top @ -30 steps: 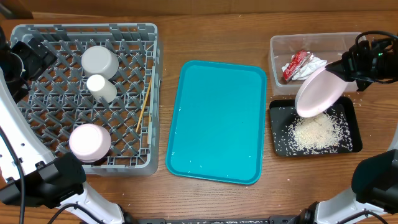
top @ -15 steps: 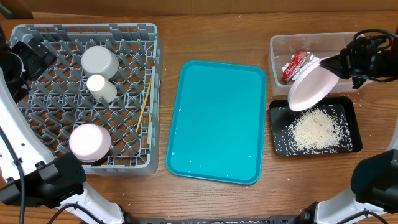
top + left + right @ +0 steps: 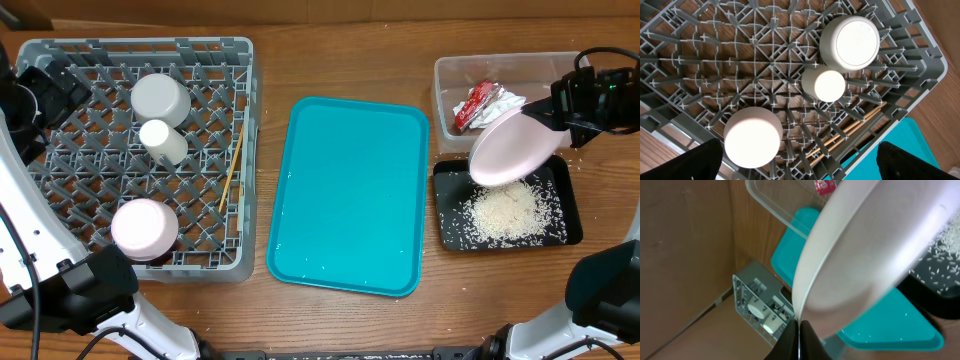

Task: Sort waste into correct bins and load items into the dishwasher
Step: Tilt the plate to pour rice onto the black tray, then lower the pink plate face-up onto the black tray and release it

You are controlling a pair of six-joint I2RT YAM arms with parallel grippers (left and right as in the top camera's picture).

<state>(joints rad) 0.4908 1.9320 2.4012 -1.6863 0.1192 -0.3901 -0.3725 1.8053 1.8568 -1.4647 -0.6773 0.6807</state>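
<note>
The plate (image 3: 512,155) hangs tilted over the black tray (image 3: 566,186), where the rice (image 3: 508,210) lies. It is pinched only at its thin rim, so it could slip and drop, or scatter grains onto the surface (image 3: 340,50). The right tool (image 3: 800,328) is pressed together on that rim. The left tool (image 3: 800,163) is spread wide above the rack (image 3: 60,48), holding nothing.

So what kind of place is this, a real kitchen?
Probably not: it looks like a robot test bench staged for dish clearing. A grey dish rack, a teal tray and a clear tub with a black tray as bins sit on a wooden table.
</note>
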